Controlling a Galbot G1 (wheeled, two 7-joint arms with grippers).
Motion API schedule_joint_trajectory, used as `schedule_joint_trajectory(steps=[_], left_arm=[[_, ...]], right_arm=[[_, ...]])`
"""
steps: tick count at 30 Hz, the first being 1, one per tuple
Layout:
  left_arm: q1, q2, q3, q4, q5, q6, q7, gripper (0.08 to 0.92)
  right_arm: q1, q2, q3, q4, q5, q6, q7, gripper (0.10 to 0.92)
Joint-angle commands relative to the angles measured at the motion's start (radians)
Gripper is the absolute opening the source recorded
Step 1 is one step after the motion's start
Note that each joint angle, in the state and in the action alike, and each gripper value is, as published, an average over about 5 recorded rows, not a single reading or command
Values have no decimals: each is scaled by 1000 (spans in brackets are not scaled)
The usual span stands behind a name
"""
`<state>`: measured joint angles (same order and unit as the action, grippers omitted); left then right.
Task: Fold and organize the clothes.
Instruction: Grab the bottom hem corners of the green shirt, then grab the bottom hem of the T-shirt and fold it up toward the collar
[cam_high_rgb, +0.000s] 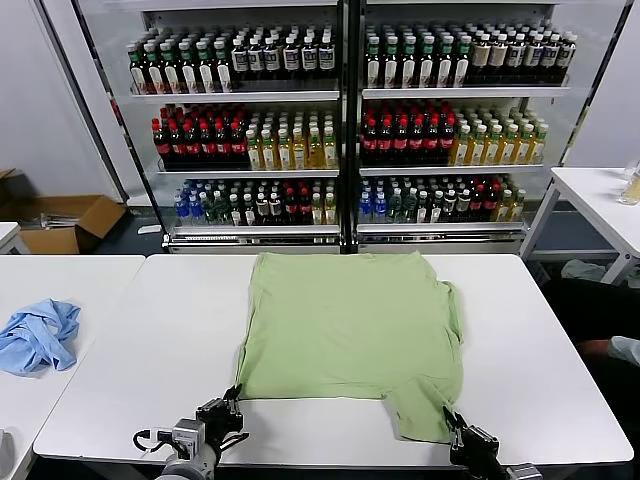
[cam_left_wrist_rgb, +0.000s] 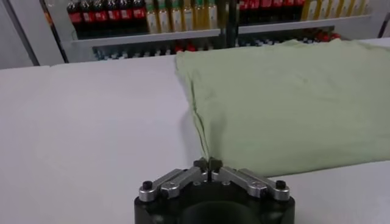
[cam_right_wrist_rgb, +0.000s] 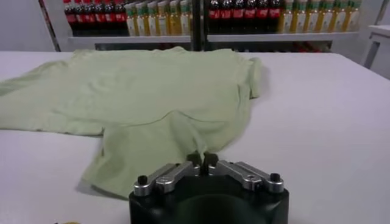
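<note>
The light green shirt (cam_high_rgb: 350, 335) lies spread plain side up on the white bench (cam_high_rgb: 140, 340), collar end toward the right, with one sleeve (cam_high_rgb: 420, 405) trailing toward the near bench edge on the robot's right. The left end effector (cam_high_rgb: 232, 395) sits at the shirt's near left corner, fingers closed together on the fabric edge there; in the left wrist view the fingertips (cam_left_wrist_rgb: 207, 164) meet exactly where the folded bottom hem reaches the corner. The right end effector (cam_high_rgb: 452, 420) is closed likewise on the right-hand edge of the trailing sleeve, cloth bunching between its tips in the right wrist view. Holding both near corners at once probably prepares a lift that carries the near edge toward the far edge for a fold. Open bench surrounds the shirt on both sides, giving room for the sweep. A crumpled blue cloth (cam_high_rgb: 40, 335) lies well apart on the neighbouring table at the left
</note>
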<state>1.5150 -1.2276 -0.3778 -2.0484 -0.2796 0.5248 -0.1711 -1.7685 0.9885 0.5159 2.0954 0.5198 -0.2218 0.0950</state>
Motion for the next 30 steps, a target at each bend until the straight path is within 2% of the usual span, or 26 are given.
schedule_joint_trajectory(steps=[1,10,15,19,22,24,30], left_arm=[[59,34,-33,-89,-39,-14,16,81],[268,145,-160,-270,-119,-1,2,81],[420,170,-215,-352,-127,11,-20,81],[486,196,-280,-461,-142,40,-22,81],[467,208,-318,-492,-164,50,-18,81],[415,209,-335,-481,-190,51,-6,81],[177,188,-281,-331,-237,31,58,81]], right_arm=[[-74,-22,94,67,34,0,-77,111],[-300,-57,247,190,64,3,-196,111],[-399,-48,313,235,51,0,-254,111],[-404,-43,338,271,58,3,-261,111],[-314,-52,295,269,92,-7,-233,111],[-224,-56,248,259,134,-29,-204,111],[87,-51,95,176,184,-88,-119,111]])
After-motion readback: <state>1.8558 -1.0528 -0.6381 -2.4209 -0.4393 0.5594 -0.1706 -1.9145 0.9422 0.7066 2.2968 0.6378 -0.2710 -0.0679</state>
